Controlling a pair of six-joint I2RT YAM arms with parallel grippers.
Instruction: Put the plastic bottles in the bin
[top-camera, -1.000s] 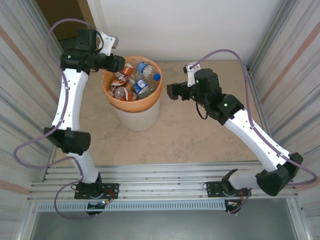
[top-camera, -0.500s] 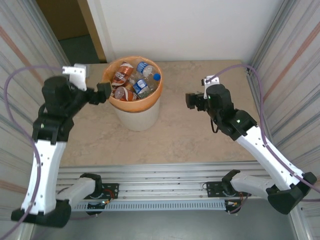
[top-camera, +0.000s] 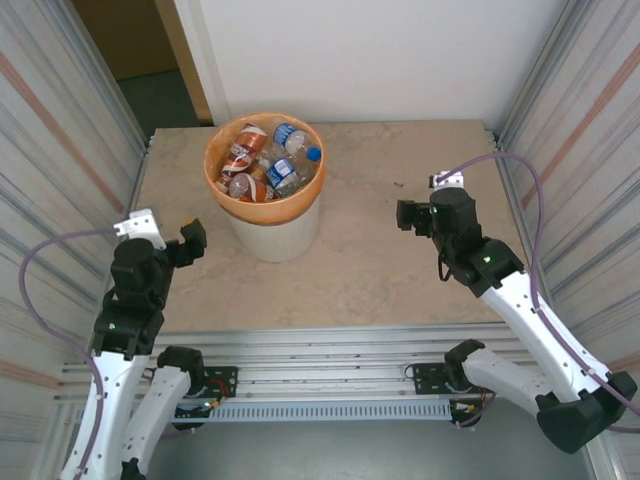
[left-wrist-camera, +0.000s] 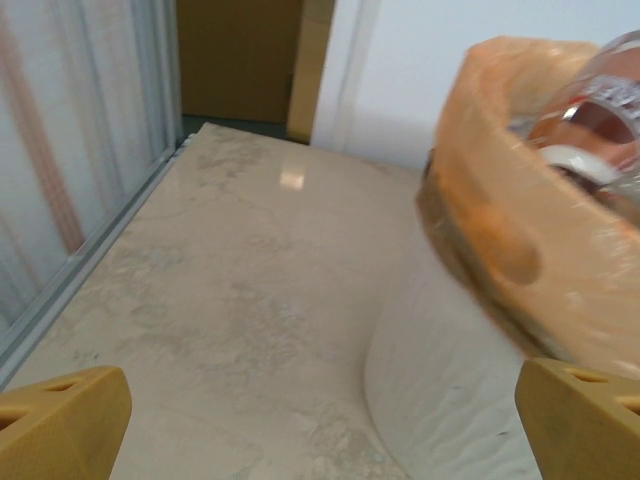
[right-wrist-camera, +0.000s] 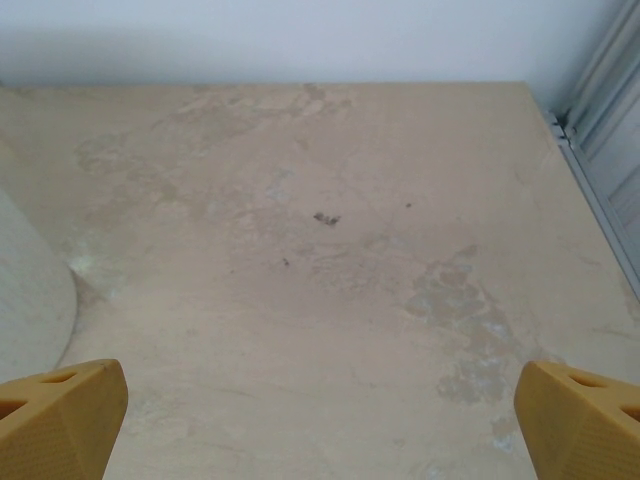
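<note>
1. Left side of the top view: the left gripper (top-camera: 190, 238) is raised at the lower left, near the edge of the marble-pattern table (top-camera: 350, 265) and well apart from the bin. Its jaws stand wide open with nothing between them. In the left wrist view I see bare table and the bin beyond the two yellow finger pads (left-wrist-camera: 60, 420).

2. Centre left: the bin (top-camera: 272, 235), off-white with an orange liner, stands upright in the upper middle of the frame. The plastic bottles (top-camera: 265, 160) lie heaped inside it, clear bodies with red and blue labels and blue or white caps. Every bottle I can see is in the bin, so I judge the task done or nearly so.

3. Handling note: I expect these bottles to be light, thin-walled and slick, and they will roll. Take one across the labelled mid-body, jaws square to its long axis, with light pressure (a hard squeeze would likely buckle it or squirt it out).

4. Right side: the right gripper (top-camera: 405, 216) hangs over the table at centre right, pointing left. Its jaws are also fully open and empty.
</note>
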